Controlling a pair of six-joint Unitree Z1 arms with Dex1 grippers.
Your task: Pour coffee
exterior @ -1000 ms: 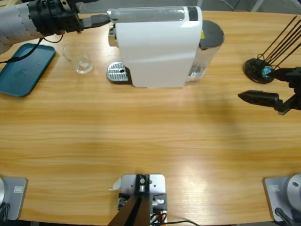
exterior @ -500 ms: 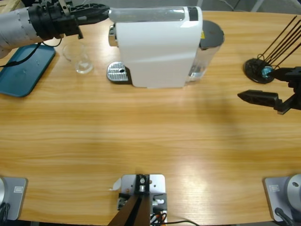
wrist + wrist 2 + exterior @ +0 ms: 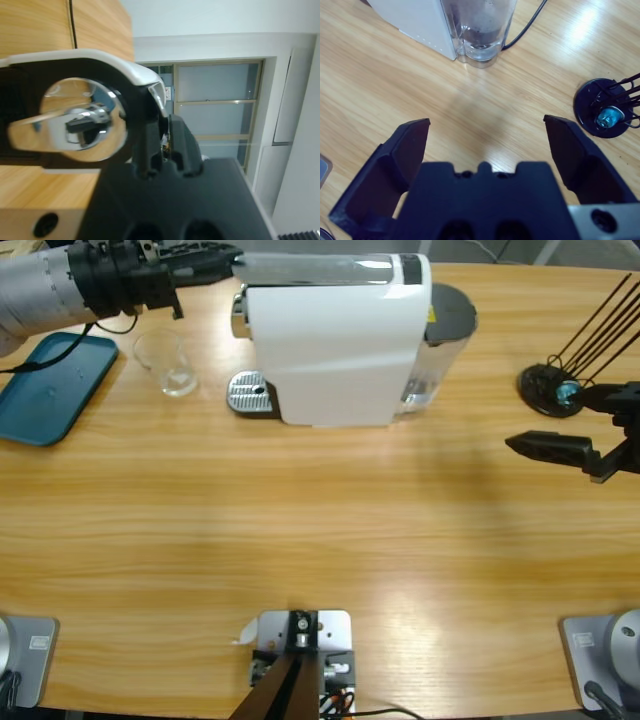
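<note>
Overhead, I see my left tool (image 3: 225, 255) at the top left corner of the white coffee machine (image 3: 335, 340), its jaws nearly closed in the wrist view, gripping nothing I can make out. That view shows the machine's chrome lever (image 3: 82, 122). My right tool (image 3: 485, 142) hangs wide open and empty above the desk (image 3: 320, 530), near the capsule stand (image 3: 605, 115); the glass cup (image 3: 168, 362) sits beside the drip tray (image 3: 250, 395).

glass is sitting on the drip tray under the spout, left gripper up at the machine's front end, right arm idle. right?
Not quite. The high view shows the glass on the table beside the drip tray, not on it. The rest holds: the left gripper is at the coffee machine front; the right gripper hangs clear.
</note>
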